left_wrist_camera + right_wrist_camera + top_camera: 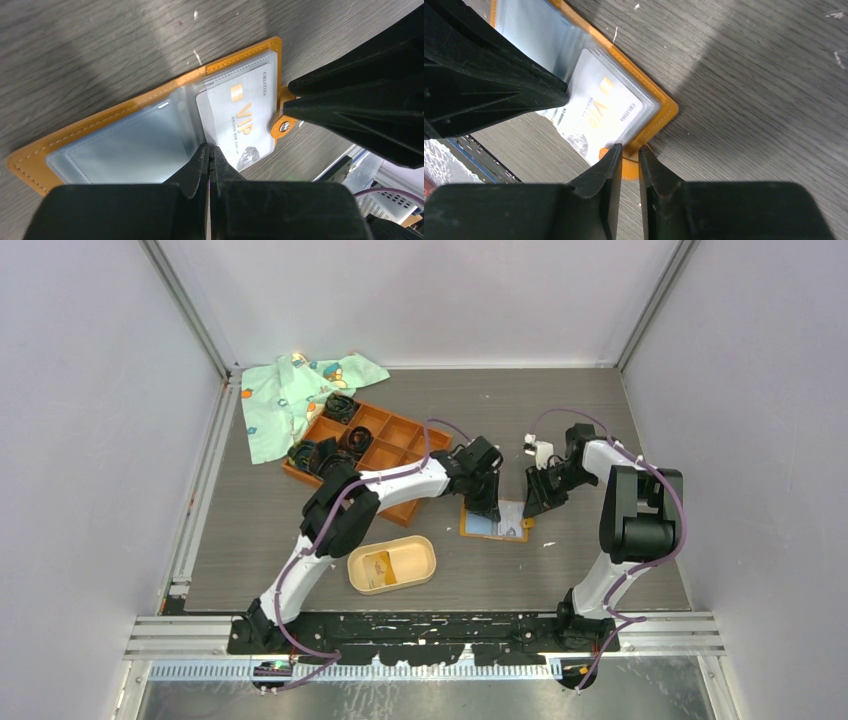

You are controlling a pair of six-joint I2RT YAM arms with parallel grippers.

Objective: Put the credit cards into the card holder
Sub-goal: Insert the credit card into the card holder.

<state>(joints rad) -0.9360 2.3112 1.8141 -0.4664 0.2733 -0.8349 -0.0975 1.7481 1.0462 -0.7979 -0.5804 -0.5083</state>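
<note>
An orange wallet lies open on the table, its clear sleeves facing up. A pale card printed VIP sits in the right-hand sleeve. My left gripper is shut, and its tips press down on the wallet's middle fold beside that card. My right gripper stands over the wallet's orange snap tab, jaws a narrow gap apart and holding nothing. The beige oval tray sits nearer the arm bases with a pale flat piece inside.
An orange grid tray with black coiled bands lies behind the left arm. A green patterned cloth is at the back left. Walls close in the table on three sides.
</note>
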